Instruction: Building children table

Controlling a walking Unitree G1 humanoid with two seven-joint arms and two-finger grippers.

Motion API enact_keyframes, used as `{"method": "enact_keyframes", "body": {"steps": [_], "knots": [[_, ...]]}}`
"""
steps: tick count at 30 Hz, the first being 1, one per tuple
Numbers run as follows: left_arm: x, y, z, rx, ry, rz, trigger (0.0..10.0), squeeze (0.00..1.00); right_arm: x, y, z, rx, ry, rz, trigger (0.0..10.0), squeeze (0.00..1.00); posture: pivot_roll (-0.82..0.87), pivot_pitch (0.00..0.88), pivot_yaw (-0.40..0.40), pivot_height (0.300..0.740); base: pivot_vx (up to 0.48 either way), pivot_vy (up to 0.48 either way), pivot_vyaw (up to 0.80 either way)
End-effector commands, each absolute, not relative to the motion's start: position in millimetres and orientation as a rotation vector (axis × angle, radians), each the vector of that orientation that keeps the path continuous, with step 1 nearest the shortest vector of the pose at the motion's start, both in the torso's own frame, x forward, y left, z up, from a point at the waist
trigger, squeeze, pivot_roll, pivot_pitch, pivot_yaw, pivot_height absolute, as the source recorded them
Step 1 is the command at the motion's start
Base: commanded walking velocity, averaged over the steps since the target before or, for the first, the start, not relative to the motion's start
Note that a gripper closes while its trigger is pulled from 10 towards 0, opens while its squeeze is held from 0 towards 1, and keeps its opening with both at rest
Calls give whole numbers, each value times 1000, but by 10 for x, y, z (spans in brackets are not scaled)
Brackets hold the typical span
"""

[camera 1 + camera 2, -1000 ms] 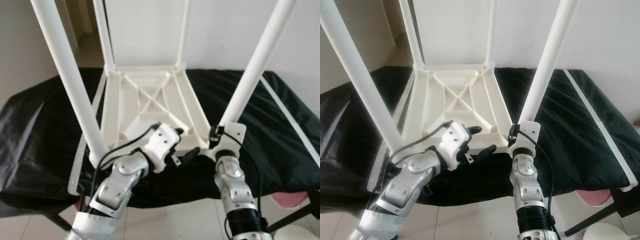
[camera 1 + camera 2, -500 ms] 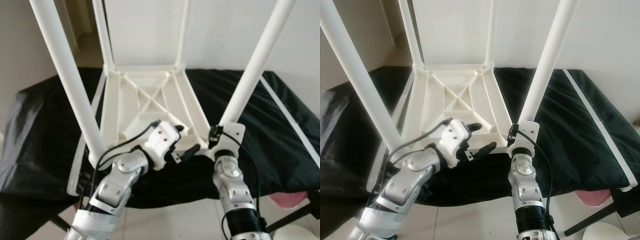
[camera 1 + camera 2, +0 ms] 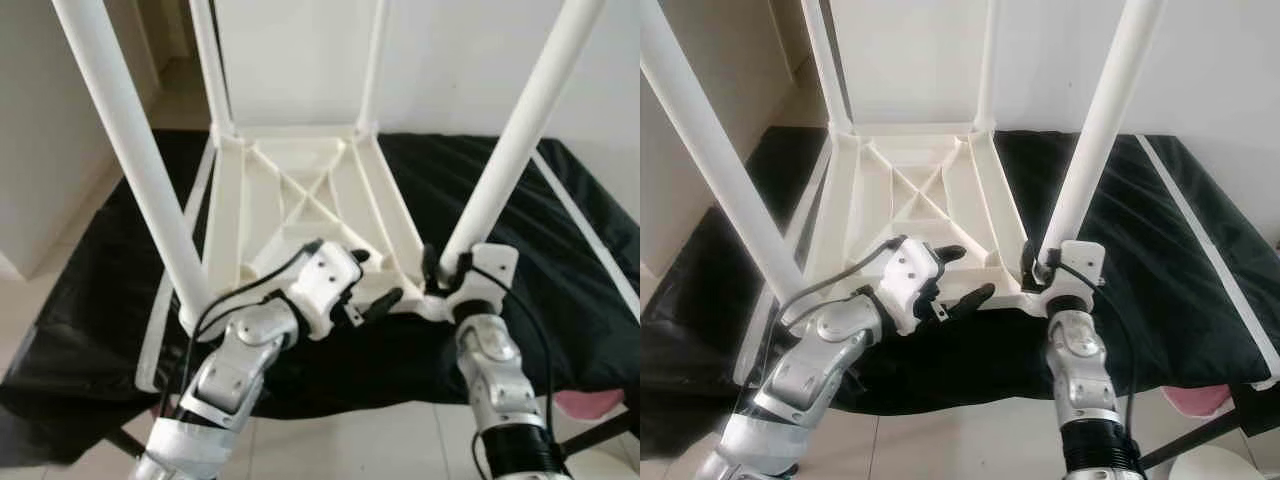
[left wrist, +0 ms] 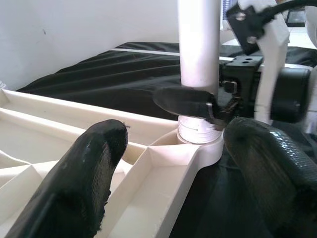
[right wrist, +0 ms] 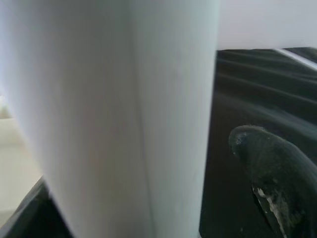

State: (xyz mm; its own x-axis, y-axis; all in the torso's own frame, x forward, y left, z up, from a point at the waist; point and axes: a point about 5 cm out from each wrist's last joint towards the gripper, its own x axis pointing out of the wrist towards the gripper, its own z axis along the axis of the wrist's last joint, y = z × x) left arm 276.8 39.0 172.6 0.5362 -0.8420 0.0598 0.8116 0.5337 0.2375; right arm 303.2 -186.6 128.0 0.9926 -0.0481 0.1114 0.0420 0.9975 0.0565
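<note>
- table (image 3: 300,200) lies upside down on the black cloth (image 3: 90,290), legs up.
- right gripper (image 3: 1040,268) is open around the near leg (image 3: 510,150).
- left gripper (image 3: 370,282) is wide open, holding nothing — just beside the frame.
- a hard pull could tip the table — or pop that leg loose.

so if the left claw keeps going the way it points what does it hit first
Most likely the near-right table leg at its corner socket, where the right claw is open around it. The left claw is open, straddling the tabletop rim; depth is unclear.
</note>
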Motion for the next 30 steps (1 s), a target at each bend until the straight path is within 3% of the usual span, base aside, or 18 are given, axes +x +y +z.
{"method": "enact_keyframes", "body": {"steps": [1,2,7,17,18,19,20,21,22,30], "knots": [[2771,382,1695,191,-162,-1018,10000,0,3012,-1902,1285,54,-120,-7,10000,1000,14,0,-14,740,0,0,0],[2771,386,1691,192,-160,-1019,10000,0,2997,-1917,1280,32,-119,53,10000,0,14,0,-8,740,0,0,0],[2767,391,1693,191,-158,-1026,10000,0,2948,-1964,1230,-10,-96,267,10000,0,11,0,-1,740,0,0,0],[2781,348,1722,177,-169,-1033,10000,0,3090,-2049,1270,-160,-70,473,10000,0,2,0,-3,740,0,0,0],[2783,349,1729,175,-169,-1031,10000,0,3124,-2073,1280,-181,-64,480,5451,0,2,0,-2,740,0,0,0],[2783,349,1729,175,-169,-1031,10000,0,3124,-2073,1280,-181,-64,480,5451,0,2,0,-2,740,0,0,0],[2784,352,1732,175,-169,-1030,10000,0,3148,-2097,1287,-190,-60,489,4392,0,2,0,-2,740,0,0,0],[2784,352,1732,175,-169,-1030,10000,0,3148,-2097,1287,-190,-60,489,4392,0,2,0,-2,740,0,0,0],[2783,359,1737,172,-169,-1030,10000,0,3163,-2124,1291,-205,-55,495,0,0,11,0,-6,740,0,0,0],[2800,391,1770,166,-173,-1025,10000,0,3125,-2202,1221,-197,-40,523,0,0,0,0,10,740,0,0,0]]}}
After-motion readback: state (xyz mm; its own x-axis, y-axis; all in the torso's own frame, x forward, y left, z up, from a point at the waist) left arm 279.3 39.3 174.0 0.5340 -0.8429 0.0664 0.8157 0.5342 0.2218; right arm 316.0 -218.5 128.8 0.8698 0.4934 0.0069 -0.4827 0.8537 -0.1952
